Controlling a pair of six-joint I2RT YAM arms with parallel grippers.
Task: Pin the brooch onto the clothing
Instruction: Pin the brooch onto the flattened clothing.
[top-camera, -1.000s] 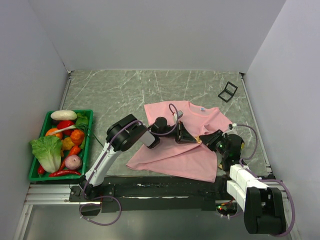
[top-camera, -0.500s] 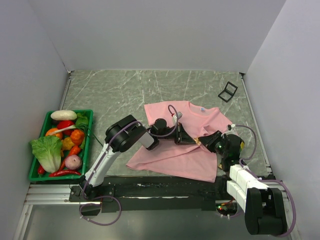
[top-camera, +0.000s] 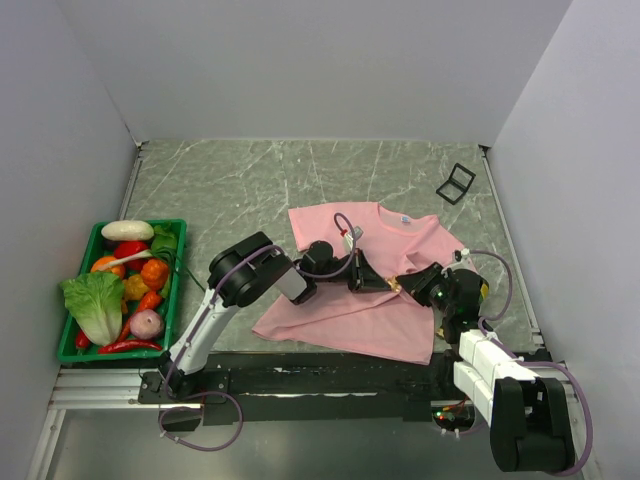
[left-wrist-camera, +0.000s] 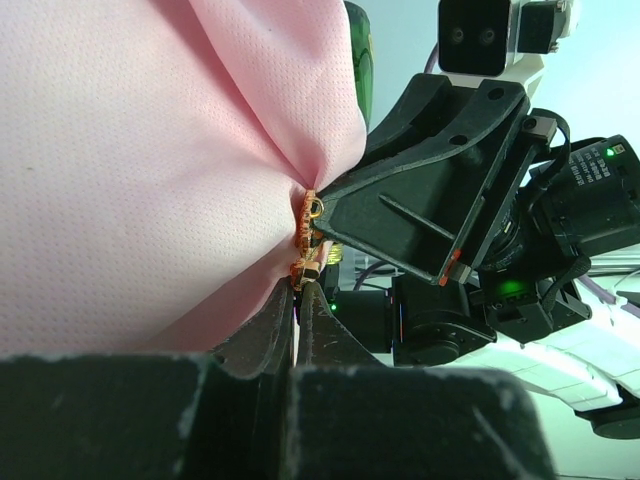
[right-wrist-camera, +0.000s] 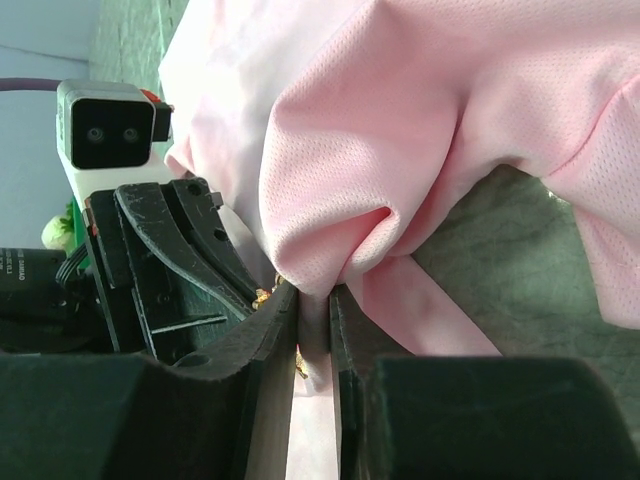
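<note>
Left wrist view: left claw (left-wrist-camera: 300, 292) is clamped on the tiny brooch (left-wrist-camera: 306, 240) at its tips, pressed to a fold of limp, light shirt (left-wrist-camera: 150, 150); just beyond, right claw (right-wrist-camera: 312, 300) pinches that fold. Fabric likely slips; grip the brooch's rigid edge.

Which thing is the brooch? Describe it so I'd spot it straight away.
Start at the pink T-shirt. Where the left gripper and right gripper meet on it, at a pinched fold, sits the brooch: a tiny jagged orange-gold pin, the only bright speck against the pink cloth.
</note>
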